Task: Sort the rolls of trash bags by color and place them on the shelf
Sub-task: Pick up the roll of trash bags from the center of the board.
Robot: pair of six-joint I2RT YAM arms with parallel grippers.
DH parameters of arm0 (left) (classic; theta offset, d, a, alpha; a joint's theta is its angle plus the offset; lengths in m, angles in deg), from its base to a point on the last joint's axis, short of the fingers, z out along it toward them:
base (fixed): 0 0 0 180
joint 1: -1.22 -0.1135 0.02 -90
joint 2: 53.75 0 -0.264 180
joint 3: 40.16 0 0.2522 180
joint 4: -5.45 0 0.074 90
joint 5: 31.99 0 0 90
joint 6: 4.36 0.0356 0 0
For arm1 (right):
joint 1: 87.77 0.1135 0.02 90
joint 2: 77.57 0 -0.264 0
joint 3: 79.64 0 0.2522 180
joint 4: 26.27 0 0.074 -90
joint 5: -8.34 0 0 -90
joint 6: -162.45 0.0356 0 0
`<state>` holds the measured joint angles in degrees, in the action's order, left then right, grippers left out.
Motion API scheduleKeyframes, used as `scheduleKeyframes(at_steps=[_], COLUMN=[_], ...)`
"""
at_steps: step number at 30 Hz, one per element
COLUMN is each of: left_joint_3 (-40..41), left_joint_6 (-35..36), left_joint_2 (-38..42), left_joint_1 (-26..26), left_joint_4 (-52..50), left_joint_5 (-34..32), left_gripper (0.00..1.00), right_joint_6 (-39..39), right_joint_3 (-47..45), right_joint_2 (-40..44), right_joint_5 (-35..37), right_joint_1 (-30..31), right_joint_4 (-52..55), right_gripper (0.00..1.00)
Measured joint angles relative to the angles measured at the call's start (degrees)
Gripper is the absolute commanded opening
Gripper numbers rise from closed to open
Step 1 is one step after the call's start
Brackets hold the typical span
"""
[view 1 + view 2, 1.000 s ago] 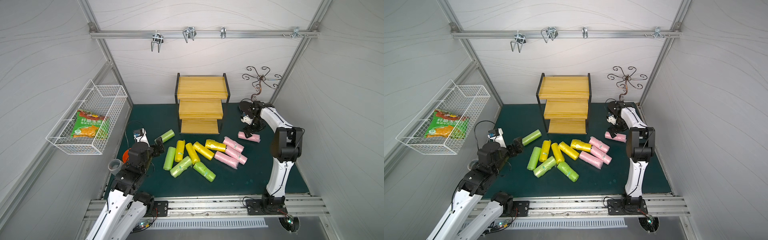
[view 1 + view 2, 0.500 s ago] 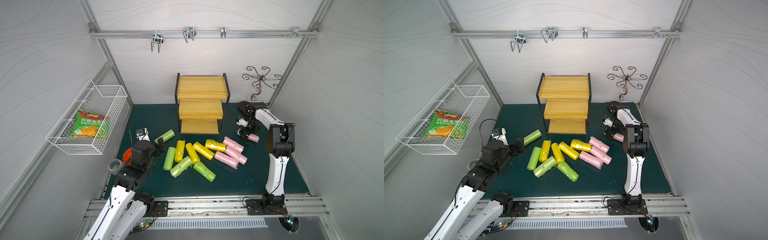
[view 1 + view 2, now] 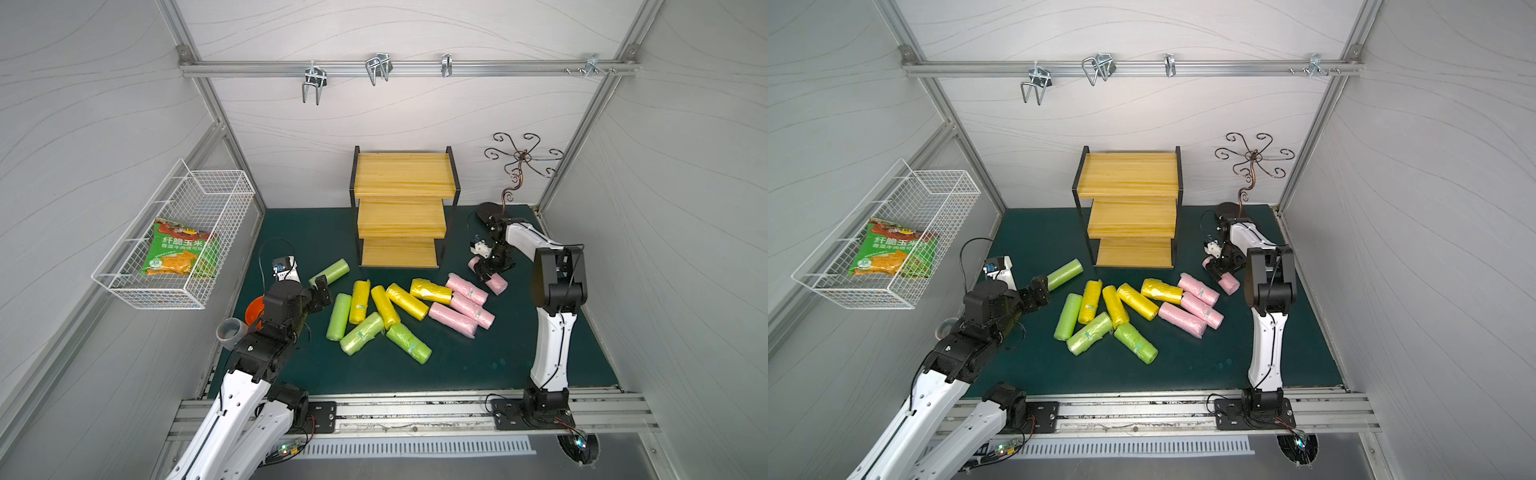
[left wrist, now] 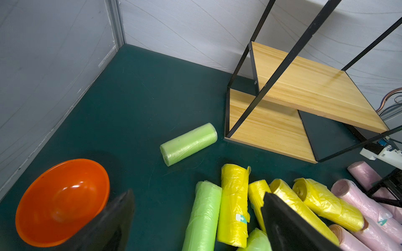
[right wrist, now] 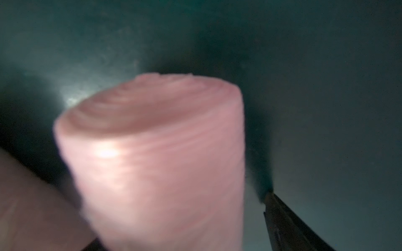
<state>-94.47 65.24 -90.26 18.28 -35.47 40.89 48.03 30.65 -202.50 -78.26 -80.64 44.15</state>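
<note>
One pink roll [image 3: 497, 284], lying on the mat [image 3: 478, 361] right of the shelf [image 3: 401, 195], now sits between the right gripper's [image 3: 484, 272] open, not-yet-pinching jaws, lowered over it since a second ago, while the left gripper [image 3: 322, 291] hangs wide open, empty, beside a green roll [image 3: 331, 272].

**A robot test cell, not a home**

The place is a boxed-in robotics lab rig. White panel walls [image 3: 415, 124] close it on three sides, held by an aluminium frame [image 3: 395, 68] with metal hooks [image 3: 311, 79] on its crossbar. The left arm [image 3: 228, 415] and the right arm [image 3: 550, 345] are bolted to a slotted rail [image 3: 415, 409] at the front, cables exposed. A dark green mat [image 3: 478, 365] covers the floor. A wire basket [image 3: 224, 199], a wooden shelf [image 3: 401, 174] and coloured rolls of trash bags [image 3: 361, 295] serve as props.
</note>
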Motion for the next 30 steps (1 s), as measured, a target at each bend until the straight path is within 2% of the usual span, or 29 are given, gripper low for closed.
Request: scheduleKeyframes(at_steps=[2, 5, 12, 13, 20, 26, 30], left_joint_3=[0.0, 0.0, 0.0, 0.0, -0.02, -0.02, -0.02], left_joint_6=[0.0, 0.0, 0.0, 0.02, 1.9, 5.25, 5.31], left_joint_2=[0.0, -0.02, -0.28, -0.35, -1.55, 0.02, 1.36], left_joint_1=[0.0, 0.0, 0.0, 0.0, 0.0, 0.63, 0.63], left_joint_4=[0.0, 0.0, 0.0, 0.02, 0.44, -0.02, -0.04], left_joint_5=[0.02, 0.04, 0.04, 0.04, 0.24, -1.62, -1.27], left_gripper=[0.96, 0.96, 0.96, 0.96, 0.96, 0.98, 0.98], right_joint_6=[2.29, 6.16, 15.72, 17.42, 25.4, 29.59, 31.15], right_joint_3=[-0.85, -1.25, 1.31, 2.1, 3.78, 2.47, 11.45], right_joint_2=[0.46, 0.7, -0.44, -0.98, -1.99, 2.01, 6.86], right_joint_5=[0.02, -0.02, -1.33, -1.44, -4.76, -9.33, -10.4], right_joint_1=[0.02, 0.02, 0.0, -0.04, -1.22, -2.6, -2.19], right_joint_4=[-0.44, -0.52, 2.84, 3.61, 6.54, 11.37, 17.66], right_gripper=[0.75, 0.59, 0.05, 0.0, 0.0, 0.0, 0.0])
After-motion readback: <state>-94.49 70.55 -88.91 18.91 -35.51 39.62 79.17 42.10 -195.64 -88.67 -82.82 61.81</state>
